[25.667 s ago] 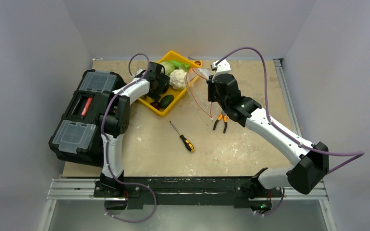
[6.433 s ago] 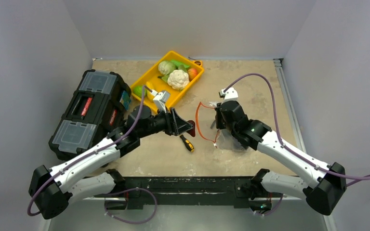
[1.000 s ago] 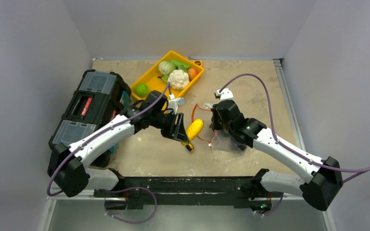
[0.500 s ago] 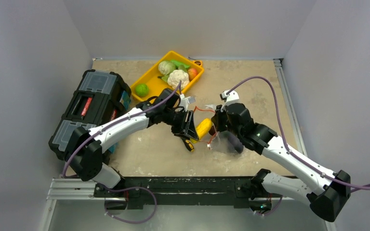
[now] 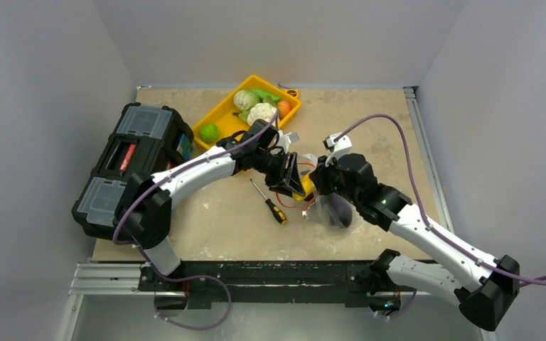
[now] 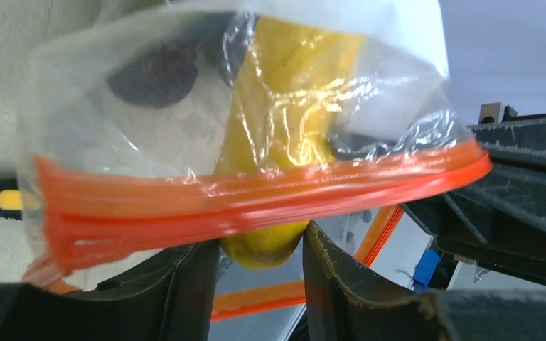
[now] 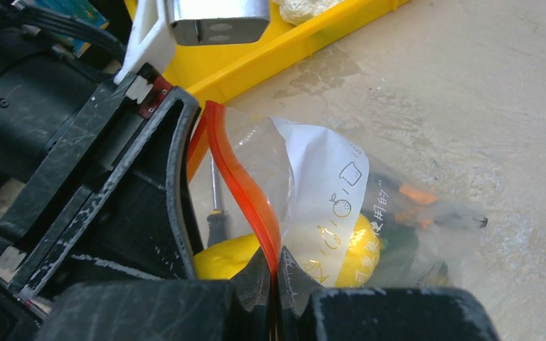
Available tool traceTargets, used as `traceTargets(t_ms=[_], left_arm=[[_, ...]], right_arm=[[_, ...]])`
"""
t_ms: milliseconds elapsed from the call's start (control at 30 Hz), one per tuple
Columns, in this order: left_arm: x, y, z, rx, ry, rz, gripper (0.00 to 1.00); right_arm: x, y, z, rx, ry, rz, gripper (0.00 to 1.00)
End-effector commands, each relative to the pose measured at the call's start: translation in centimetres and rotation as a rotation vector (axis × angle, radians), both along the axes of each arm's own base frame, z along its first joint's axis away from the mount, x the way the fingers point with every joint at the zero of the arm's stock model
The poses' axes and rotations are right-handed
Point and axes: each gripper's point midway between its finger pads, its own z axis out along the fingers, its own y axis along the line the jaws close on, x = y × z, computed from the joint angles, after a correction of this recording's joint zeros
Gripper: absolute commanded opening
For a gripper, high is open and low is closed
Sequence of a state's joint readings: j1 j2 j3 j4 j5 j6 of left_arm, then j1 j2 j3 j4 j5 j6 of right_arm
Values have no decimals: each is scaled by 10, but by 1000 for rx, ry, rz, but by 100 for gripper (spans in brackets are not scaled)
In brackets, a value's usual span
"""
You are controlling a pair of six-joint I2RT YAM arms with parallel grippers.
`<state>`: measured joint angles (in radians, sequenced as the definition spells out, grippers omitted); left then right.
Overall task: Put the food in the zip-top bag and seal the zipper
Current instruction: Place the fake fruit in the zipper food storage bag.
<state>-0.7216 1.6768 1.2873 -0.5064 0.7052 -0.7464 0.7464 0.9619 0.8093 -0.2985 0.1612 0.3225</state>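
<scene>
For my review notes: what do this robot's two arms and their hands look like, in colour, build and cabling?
The two arms match. The left arm and right arm have white shells on the long links and bulky black joints. A purple cable loops loosely along each. The left hand and right hand are black, scuffed and two-fingered. No markings are legible.

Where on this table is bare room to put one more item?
Bare tabletop lies at the far right, between the yellow plastic tray and the right rail. A second patch lies near the front edge, left of the black-and-yellow screwdriver. The centre is crowded around the clear plastic bag, where both arms meet.
</scene>
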Motion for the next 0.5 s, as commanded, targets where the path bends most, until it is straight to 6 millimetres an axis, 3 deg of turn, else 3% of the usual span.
traceTargets(t_ms=[0, 200, 467], left_arm=[[11, -19, 31, -93, -54, -33, 32], [16, -34, 34, -149, -29, -37, 43], [15, -27, 33, -139, -95, -33, 60]], right_arm=[[-4, 7, 19, 52, -68, 54, 0], [-4, 5, 18, 49, -73, 46, 0], [-5, 4, 26, 72, -111, 52, 0]])
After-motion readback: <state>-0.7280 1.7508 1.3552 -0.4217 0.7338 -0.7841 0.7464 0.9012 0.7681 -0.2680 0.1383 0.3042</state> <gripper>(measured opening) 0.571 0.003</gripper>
